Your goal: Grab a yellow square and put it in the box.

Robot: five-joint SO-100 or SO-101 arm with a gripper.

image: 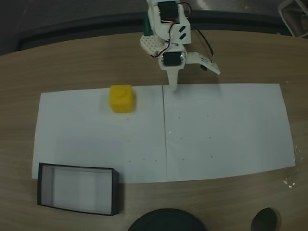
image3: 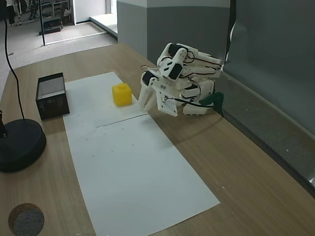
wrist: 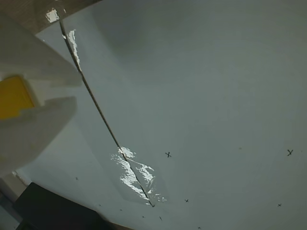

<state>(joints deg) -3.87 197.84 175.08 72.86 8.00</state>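
The yellow square [image: 121, 98] sits on the white paper, left of the seam in a fixed view, and shows as a small yellow block [image3: 122, 94] in the other. My gripper [image: 195, 79] hangs at the paper's far edge, right of the block and apart from it. It is open, with one finger pointing down and the other splayed out, and holds nothing [image3: 146, 105]. In the wrist view a white finger [wrist: 33, 129] fills the left edge, with the yellow square [wrist: 12, 96] showing behind it. The box [image: 78, 187], black-walled with a pale bottom, stands at the paper's near left corner [image3: 51, 93].
White paper sheets [image: 221, 130] joined by a taped seam [image: 165, 134] cover the wooden table [image: 72, 62]. A black round base [image3: 17, 145] with a cable stands near the box. A dark disc [image3: 25, 219] lies at the table's corner. The arm's base [image3: 197, 101] is by the far edge.
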